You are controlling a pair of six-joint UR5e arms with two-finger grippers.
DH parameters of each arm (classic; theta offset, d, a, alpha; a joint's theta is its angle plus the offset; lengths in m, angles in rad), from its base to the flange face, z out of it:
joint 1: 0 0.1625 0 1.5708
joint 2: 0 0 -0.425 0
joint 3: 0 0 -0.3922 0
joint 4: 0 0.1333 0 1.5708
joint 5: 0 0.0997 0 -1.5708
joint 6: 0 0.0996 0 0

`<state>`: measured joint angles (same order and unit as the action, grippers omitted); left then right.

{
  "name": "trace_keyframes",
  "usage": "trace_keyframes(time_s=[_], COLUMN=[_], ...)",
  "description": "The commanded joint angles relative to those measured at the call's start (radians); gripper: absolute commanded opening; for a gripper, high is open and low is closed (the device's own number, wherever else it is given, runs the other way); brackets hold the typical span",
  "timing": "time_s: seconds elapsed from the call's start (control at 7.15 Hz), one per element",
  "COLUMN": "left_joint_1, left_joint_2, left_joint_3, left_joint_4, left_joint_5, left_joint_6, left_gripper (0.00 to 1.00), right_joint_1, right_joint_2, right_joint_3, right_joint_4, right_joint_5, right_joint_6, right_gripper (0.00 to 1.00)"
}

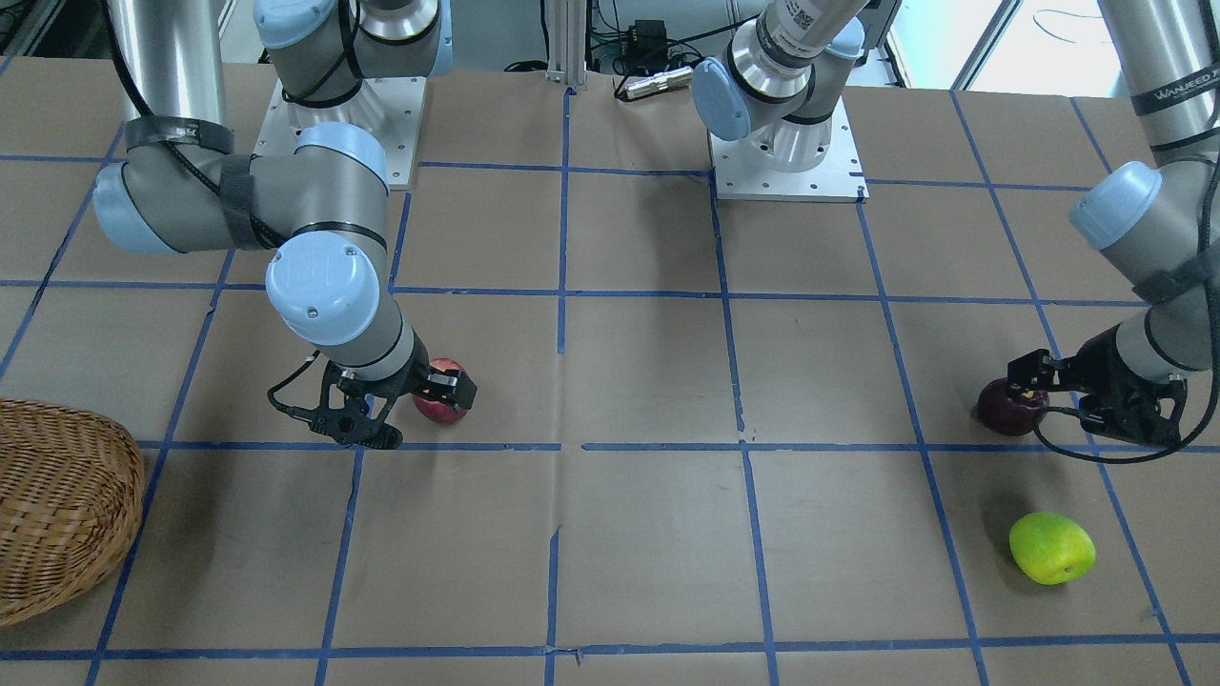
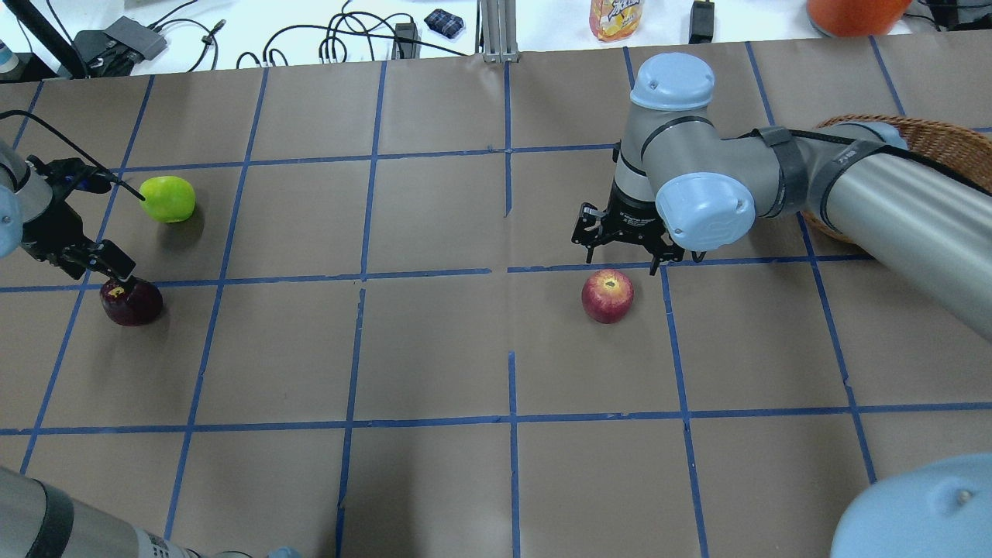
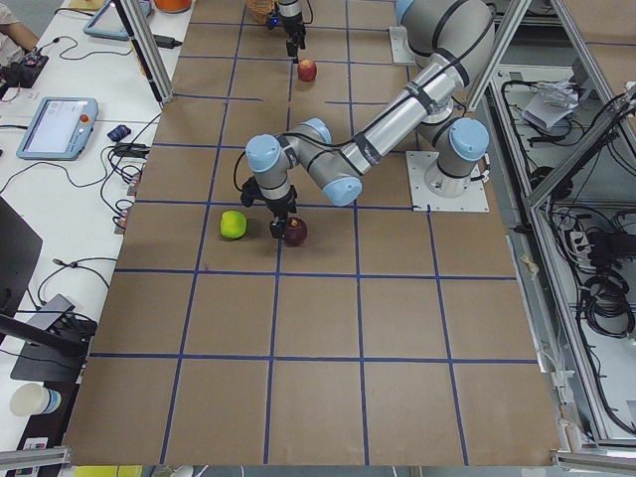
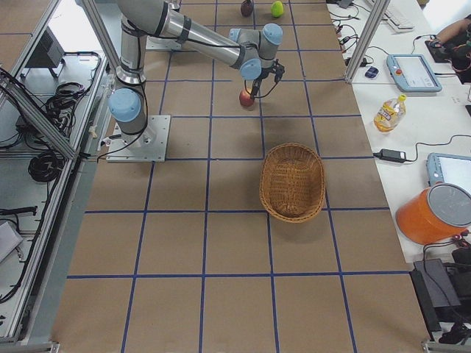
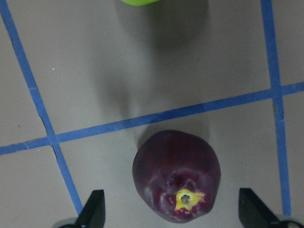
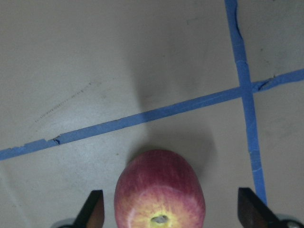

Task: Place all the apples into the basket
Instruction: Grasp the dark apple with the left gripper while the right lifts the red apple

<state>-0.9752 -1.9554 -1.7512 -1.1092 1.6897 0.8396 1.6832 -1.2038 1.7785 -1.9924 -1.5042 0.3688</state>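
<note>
The red apple (image 2: 607, 295) lies on the table mid-right. My right gripper (image 2: 622, 252) hovers just above it, open and empty. In the right wrist view the apple (image 6: 160, 194) lies between the two fingertips (image 6: 94, 209). The dark maroon apple (image 2: 131, 301) lies at the far left. My left gripper (image 2: 93, 265) is open over it, and the apple (image 5: 177, 175) sits between its fingertips (image 5: 95, 209). The lime green apple (image 2: 167, 198) lies free just beyond it. The wicker basket (image 2: 938, 139) sits at the far right, partly hidden behind my right arm.
Blue tape lines (image 2: 508, 271) grid the brown table. In the exterior right view the basket (image 4: 293, 182) holds nothing. A bottle (image 2: 616, 15), cables and an orange tub (image 2: 852, 12) lie on the white bench beyond the far edge.
</note>
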Motion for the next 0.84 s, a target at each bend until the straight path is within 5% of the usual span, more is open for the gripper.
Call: trace_keyframes(time_s=[0.0,0.56,0.7], left_joint_1=[0.001,0.015,0.015], left_joint_2=[-0.019,-0.056,-0.056], left_joint_3=[-0.002,-0.019,-0.017], left_joint_4=[0.000,0.000,0.003], left_joint_5=[-0.005,-0.005,-0.004], left_joint_6=[0.006,-0.007,-0.004], left_gripper=[1.00,1.00,0.54], right_joint_1=[0.001,0.001,0.001], right_joint_2=[0.027,0.050,0.046], right_joint_3=[0.002,0.076,0.075], right_joint_4=[-0.006,-0.049,-0.051], right_joint_5=[0.047,0.047,0.047], right_joint_6=[-0.005,-0.008,-0.007], right_gripper=[1.00,1.00,0.90])
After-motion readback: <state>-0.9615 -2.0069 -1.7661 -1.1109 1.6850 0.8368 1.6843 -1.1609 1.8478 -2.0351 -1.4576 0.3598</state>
